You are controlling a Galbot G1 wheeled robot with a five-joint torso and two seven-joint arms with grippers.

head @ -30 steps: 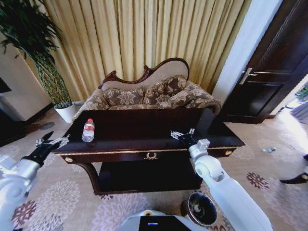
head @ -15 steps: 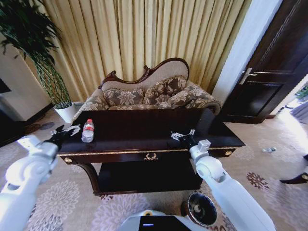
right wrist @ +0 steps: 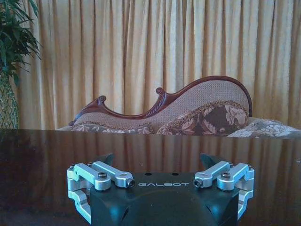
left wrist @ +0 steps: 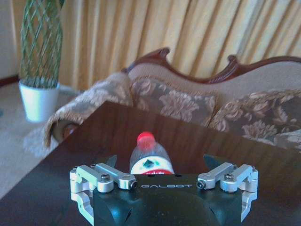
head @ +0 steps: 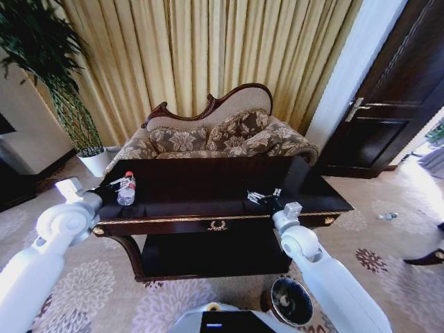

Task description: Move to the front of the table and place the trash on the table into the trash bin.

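Left gripper [left wrist: 160, 162] lined up on the bottle [left wrist: 149, 157] over the dark table [left wrist: 94, 141].

The gripper's 2 silver finger mounts spread wide at either side of its black body, jaws open, and the clear bottle with a red cap and white label stands upright between them, just beyond the body. Whether anything touches it cannot be told. Behind the glossy table top sits a patterned sofa [left wrist: 188, 99] with a carved wooden back, gold curtains [left wrist: 155, 33] behind it, and 1 white plant pot [left wrist: 38, 100] off to the side on the floor.

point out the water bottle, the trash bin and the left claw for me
bottle [left wrist: 149, 157], left wrist view, clear shoulder below the red cap.
trash bin [head: 292, 300], head view, dark inside near its rim.
left claw [head: 125, 184], head view, open, at the bottle.
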